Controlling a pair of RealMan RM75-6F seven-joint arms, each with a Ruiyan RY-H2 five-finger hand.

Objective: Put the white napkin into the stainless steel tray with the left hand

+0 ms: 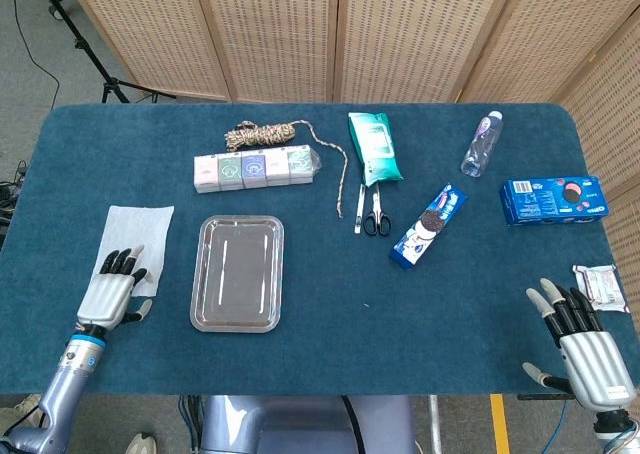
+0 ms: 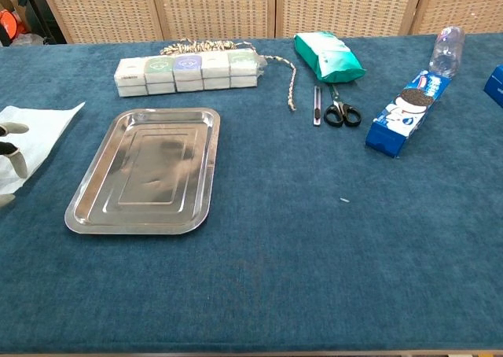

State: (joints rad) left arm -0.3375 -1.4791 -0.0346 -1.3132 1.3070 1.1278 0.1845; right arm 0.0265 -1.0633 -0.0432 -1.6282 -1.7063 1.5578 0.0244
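Note:
The white napkin (image 1: 135, 236) lies flat on the blue table, left of the stainless steel tray (image 1: 238, 272); it also shows at the chest view's left edge as the napkin (image 2: 43, 130) beside the tray (image 2: 148, 171). My left hand (image 1: 112, 291) hovers over the napkin's near edge, fingers spread, holding nothing; only its fingertips (image 2: 11, 149) enter the chest view. My right hand (image 1: 583, 342) sits at the table's near right corner, fingers spread and empty.
Behind the tray lie a row of small boxes (image 1: 255, 168) and a rope coil (image 1: 265, 132). A green pack (image 1: 374, 146), scissors (image 1: 374, 214), cookie packs (image 1: 430, 224) (image 1: 553, 199), a bottle (image 1: 481, 143) and a small wrapper (image 1: 598, 283) occupy the right half.

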